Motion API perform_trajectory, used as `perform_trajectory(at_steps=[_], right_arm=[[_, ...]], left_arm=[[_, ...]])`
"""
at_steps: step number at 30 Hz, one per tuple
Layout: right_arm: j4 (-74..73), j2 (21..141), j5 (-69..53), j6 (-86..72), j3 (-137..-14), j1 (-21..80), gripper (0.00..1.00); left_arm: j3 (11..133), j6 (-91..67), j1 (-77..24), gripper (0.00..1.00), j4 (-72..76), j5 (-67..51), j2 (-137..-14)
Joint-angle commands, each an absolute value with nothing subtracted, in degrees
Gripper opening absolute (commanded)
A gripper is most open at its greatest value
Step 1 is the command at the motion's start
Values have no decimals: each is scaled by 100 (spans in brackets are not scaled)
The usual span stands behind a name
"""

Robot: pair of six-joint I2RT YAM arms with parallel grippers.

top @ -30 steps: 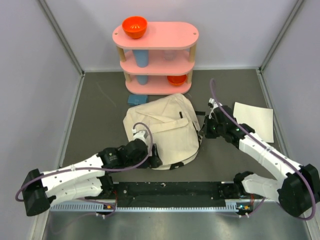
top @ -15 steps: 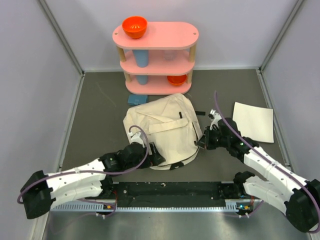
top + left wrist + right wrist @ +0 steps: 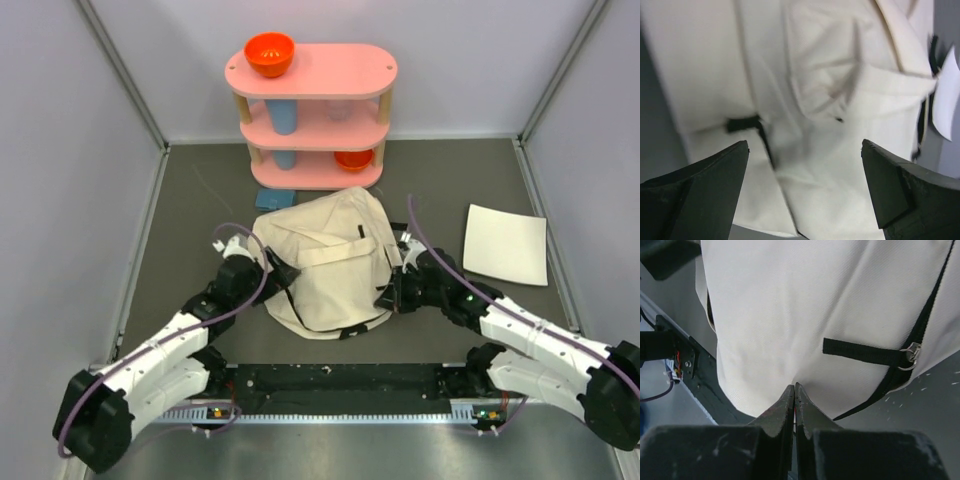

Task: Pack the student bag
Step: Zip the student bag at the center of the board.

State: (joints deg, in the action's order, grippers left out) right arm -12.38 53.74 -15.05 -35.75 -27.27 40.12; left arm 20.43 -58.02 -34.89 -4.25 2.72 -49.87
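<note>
right gripper: fingers pressed together, with a pucker of canvas running into the tips. reads as a pinch on the right edge of the student bag. left gripper: jaws wide apart at the bag's left side, holding nothing. bag lies slumped mid-table, apparently closed, just in front of the pink shelf. step, i judge: getting the bag open. next: right opens and moves off the bag while left stays open.

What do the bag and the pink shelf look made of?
The student bag: soft cream woven fabric, likely canvas, matte; it folds and creases, weave visible. The pink shelf: rigid painted boards, probably wood, on pale posts; smooth satin surface.
</note>
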Motion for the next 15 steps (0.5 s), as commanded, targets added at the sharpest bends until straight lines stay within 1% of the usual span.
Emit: perform_trajectory(at_steps=[1,2,3,4,5,6,7,8,9,12,13,15], right_arm=[[-756,5195,-1381,-3963,-2820,4245,1],[-773,5125,-1128,-3929,-2917,4245,22],[-1130,5028,-881,-3859,-3066,4245,29],[-1290,4975,-627,-3641,-3407,4245,34],[-1475,4949,-24,-3534,-3575,4236,47],[-1607,4913,357,-3464,-3716,4184,74],[-1687,4991,534,-3332,-3953,4070,78],[-1696,5105,432,-3253,-4077,3887,87],[-1705,5307,265,-3200,-4217,3337,91],[-1731,6360,-508,-2998,-4771,2455,96],[-1644,6946,-623,-2823,-5042,2330,96],[-1390,7486,-1054,-2612,-5229,2111,98]], left_arm=[[2311,-4635,-2437,99,-1158,37,-4799],[2442,-4510,-2252,99,-1221,-148,-4808],[2513,-4387,-1954,99,-1265,-280,-4816],[2592,-4229,-1882,99,-1431,-325,-4808],[2749,-4167,-1846,99,-1502,-343,-4773],[2812,-4123,-1854,99,-1581,-369,-4738],[2839,-4105,-1846,99,-1643,-387,-4720],[2839,-4148,-1837,99,-1774,-456,-4676],[2804,-4201,-1846,99,-1836,-535,-4667],[2489,-4525,-1872,99,-1855,-1202,-4632],[2313,-4761,-1872,99,-1689,-1361,-4597],[1777,-5087,-1881,99,-1259,-1633,-4439]])
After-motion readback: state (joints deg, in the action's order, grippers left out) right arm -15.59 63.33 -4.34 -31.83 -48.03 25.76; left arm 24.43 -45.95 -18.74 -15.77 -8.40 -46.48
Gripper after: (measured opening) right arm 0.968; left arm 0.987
